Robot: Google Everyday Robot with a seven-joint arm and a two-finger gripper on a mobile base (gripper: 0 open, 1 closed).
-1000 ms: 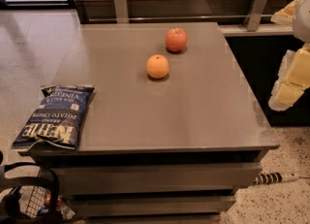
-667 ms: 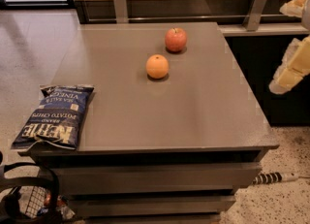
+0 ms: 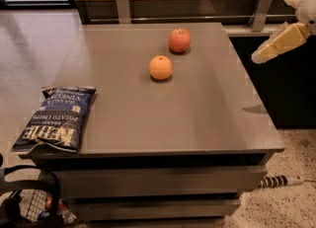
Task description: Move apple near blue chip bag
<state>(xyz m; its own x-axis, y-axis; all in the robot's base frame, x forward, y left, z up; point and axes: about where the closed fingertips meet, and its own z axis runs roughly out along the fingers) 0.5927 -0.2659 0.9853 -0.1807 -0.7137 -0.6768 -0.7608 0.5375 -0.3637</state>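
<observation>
The red apple [image 3: 179, 40] sits on the grey table [image 3: 197, 113] toward the far side, right of centre. The blue chip bag [image 3: 55, 119] lies flat at the table's near left corner, overhanging the edge a little. My gripper [image 3: 270, 27] hangs in the air beyond the table's right edge, above the table top and well to the right of the apple. Its two cream fingers [image 3: 278, 43] are apart and hold nothing. It is partly cut off by the right edge of the view.
An orange [image 3: 161, 67] sits just in front and left of the apple. Two metal posts [image 3: 122, 5] and a wooden wall stand behind the table. A dark cabinet [image 3: 286, 84] is to the right. A black wire basket [image 3: 24, 205] and a cable are on the floor.
My gripper has moved back and shifted slightly left, toward the table's far right corner. The apple, orange and bag have not moved.
</observation>
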